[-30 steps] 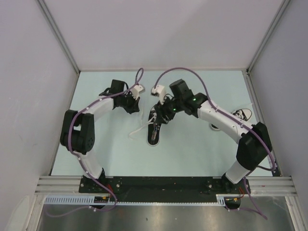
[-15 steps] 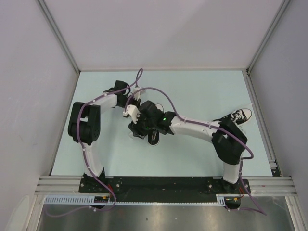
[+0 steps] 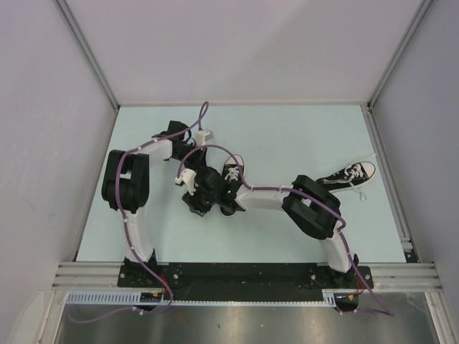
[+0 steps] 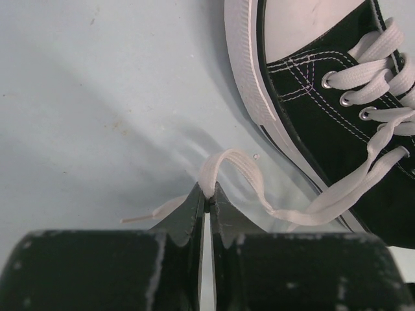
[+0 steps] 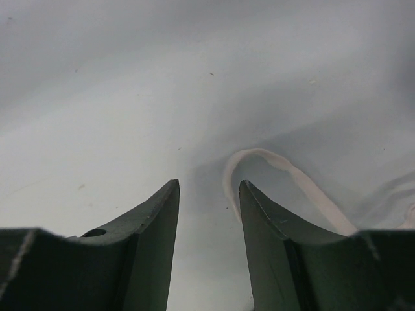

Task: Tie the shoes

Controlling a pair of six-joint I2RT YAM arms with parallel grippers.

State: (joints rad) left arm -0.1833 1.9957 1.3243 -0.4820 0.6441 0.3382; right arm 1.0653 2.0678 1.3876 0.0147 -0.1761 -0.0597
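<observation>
Left gripper [image 4: 206,193] pinches lace [image 4: 230,157] just beside sneaker [image 4: 337,116], centre of table [image 3: 287,136]. Right gripper [image 5: 209,189] jaws apart, another lace loop [image 5: 256,153] just past its tips. Right arm stretched low across leftward; left arm folded.

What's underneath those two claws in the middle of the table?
A black sneaker, partly covered from above. The left gripper pinches its white lace; the open right gripper hangs over a lace loop.

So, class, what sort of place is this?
Probably a robotics lab test cell: plain panel walls enclose a pale table, and the left arm and right arm are bolted at its near edge.
</observation>
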